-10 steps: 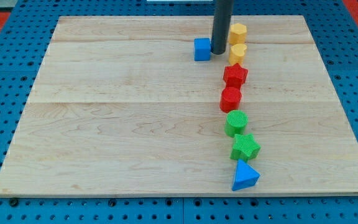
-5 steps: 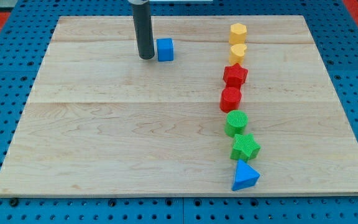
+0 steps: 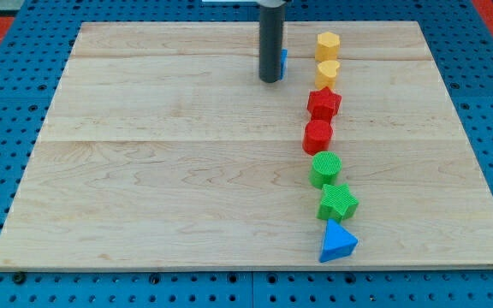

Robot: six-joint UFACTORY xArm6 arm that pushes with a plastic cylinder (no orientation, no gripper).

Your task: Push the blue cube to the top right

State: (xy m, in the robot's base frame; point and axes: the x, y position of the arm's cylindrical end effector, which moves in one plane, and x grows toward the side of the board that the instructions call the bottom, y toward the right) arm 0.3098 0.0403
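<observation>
The blue cube [image 3: 283, 61] is near the top middle of the wooden board [image 3: 144, 171]. The dark rod hides most of it, and only a thin blue sliver shows at the rod's right edge. My tip [image 3: 270, 80] rests on the board against the cube's left side, slightly in front of it. The yellow blocks stand a short way to the cube's right.
A column of blocks runs down the view's right of centre: a yellow hexagon [image 3: 328, 43], a yellow block [image 3: 327, 72], a red star [image 3: 323, 103], a red cylinder [image 3: 317, 135], a green cylinder [image 3: 325, 168], a green star [image 3: 338, 203], and a blue triangle [image 3: 337, 242].
The rod went from the cube's right side round to its left. The cube first slid left, and has now been pushed back right, toward the yellow blocks.
</observation>
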